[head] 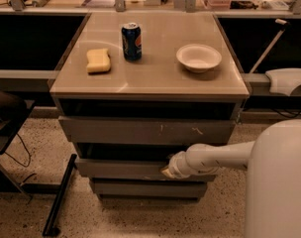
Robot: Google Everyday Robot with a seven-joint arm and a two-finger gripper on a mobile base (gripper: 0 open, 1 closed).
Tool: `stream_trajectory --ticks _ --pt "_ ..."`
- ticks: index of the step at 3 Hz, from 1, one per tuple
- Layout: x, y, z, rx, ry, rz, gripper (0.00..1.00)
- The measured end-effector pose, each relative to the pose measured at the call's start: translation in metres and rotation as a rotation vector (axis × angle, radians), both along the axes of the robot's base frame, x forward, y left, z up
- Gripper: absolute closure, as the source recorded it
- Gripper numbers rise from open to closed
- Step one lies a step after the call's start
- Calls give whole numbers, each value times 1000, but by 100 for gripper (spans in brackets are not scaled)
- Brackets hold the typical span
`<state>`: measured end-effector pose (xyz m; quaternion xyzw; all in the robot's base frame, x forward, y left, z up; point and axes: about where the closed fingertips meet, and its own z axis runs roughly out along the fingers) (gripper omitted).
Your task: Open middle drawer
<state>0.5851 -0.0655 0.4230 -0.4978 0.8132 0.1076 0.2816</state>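
The cabinet has three grey drawer fronts. The top front (140, 131) is the largest and has pale scratch marks. The middle drawer (118, 169) sits below it, a plain flat grey front, pulled out slightly past the bottom front (140, 188). My white arm reaches in from the right, and my gripper (168, 171) is at the middle drawer's top edge, right of centre. The fingers show as a pale tip at the arm's end.
On the cabinet top (155, 78) stand a yellow sponge (98, 60), a blue soda can (131, 41) and a white bowl (199, 57). A black bar (59, 195) lies on the floor at left. My white body (279, 182) fills the right.
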Motion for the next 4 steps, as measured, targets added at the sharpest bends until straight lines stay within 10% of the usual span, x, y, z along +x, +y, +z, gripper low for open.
stream_trajectory --ticks 1,3,4 --pt "-10 -5 34 6 -92 6 100" --pt "-49 -12 28 8 -102 -14 100" --pt "-82 -16 10 -8 -76 -9 81"
